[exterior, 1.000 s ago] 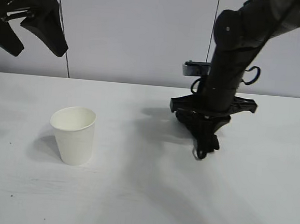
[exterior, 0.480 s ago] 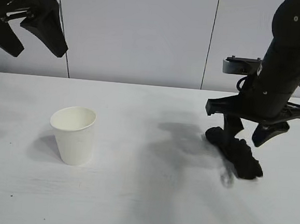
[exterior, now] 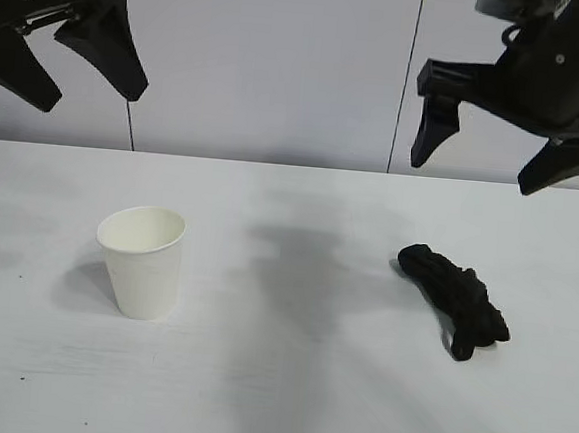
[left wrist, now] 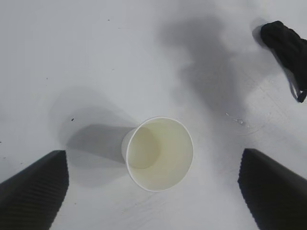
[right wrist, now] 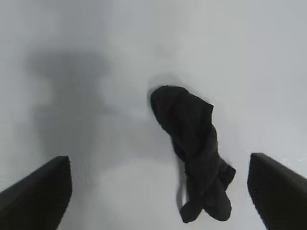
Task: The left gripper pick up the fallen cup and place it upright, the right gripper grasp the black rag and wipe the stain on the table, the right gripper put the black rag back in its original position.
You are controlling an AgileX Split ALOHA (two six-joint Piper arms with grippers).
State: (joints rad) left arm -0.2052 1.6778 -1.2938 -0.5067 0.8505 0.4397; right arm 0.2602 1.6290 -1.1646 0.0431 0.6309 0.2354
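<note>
Lifted clear, my right gripper [exterior: 487,152] hangs fingers apart above the black rag [exterior: 456,299]; my left gripper [exterior: 78,72] hangs fingers apart above the upright cup [exterior: 144,261].

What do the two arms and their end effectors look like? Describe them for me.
Both are matte black. The left end effector has two wide, tapered fingers with finely ribbed inner faces. The right end effector has similar tapered fingers on a broad crossbar, a looped black cable and a grey part above it.

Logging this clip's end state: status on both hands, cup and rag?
Left hand open, raised above cup. Right hand open, raised above black rag. Cup upright, rag lying on table. Nothing in the way.
</note>
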